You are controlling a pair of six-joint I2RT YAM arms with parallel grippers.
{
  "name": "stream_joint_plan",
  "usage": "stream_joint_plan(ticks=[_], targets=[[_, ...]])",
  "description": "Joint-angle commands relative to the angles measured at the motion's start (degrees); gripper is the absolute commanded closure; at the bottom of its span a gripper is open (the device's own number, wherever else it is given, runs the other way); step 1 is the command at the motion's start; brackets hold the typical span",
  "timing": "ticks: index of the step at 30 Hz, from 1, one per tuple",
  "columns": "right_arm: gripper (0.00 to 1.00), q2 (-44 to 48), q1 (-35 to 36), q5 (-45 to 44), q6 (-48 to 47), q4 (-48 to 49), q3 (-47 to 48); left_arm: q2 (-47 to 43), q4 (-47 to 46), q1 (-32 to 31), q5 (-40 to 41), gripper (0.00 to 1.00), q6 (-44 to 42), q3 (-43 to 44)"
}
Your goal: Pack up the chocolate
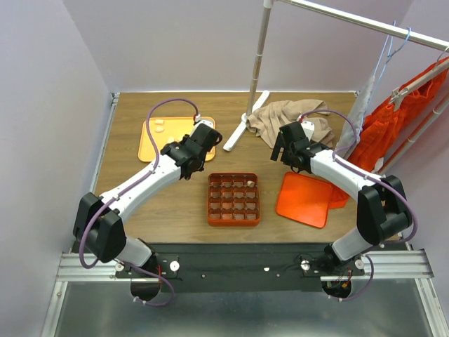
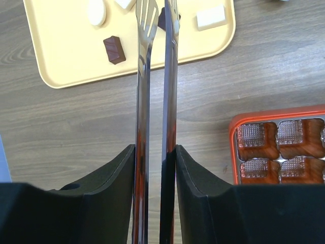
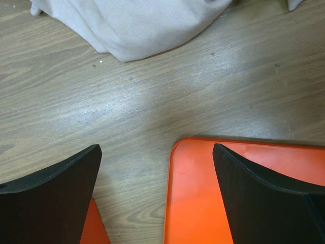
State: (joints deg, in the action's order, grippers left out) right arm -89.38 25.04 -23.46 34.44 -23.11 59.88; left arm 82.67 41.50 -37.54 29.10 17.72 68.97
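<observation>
Up front, an orange gridded box (image 1: 209,200) sits mid-desk (image 1: 126,189), with one chocolate lump (image 1: 249,183) in a far-row cell toward the right. Just right of the box lies a flat orange tray (image 1: 305,200). The right hand (image 3: 156,150) hovers over its far edge, fingers spread wide and empty. Beyond the box, the left hand (image 2: 155,152) is clamped on metal tongs (image 2: 144,101), whose tips reach over a yellow tray (image 2: 66,56). A dark chocolate (image 2: 163,19) shows between the tips; whether it is pinched cannot be told. A brown piece (image 2: 114,49) and cream-white pieces (image 2: 210,17) lie loose on that tray. Farthest back, a beige cloth (image 1: 280,116) is heaped beside a rack pole (image 1: 259,56).
</observation>
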Motion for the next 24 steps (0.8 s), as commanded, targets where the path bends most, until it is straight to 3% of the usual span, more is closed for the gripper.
stream_joint_plan(ticks=[1,24], targets=[[0.0,-1.0,-0.3,-0.1,-0.3,0.6,0.9,1.3,-1.9,0.6,-0.3,0.57,-2.7,-1.2],[0.0,-1.0,-0.3,-0.4,-0.2,0.7,0.2,4.9,-4.8,0.7,1.3,0.52,-3.3,-4.5]])
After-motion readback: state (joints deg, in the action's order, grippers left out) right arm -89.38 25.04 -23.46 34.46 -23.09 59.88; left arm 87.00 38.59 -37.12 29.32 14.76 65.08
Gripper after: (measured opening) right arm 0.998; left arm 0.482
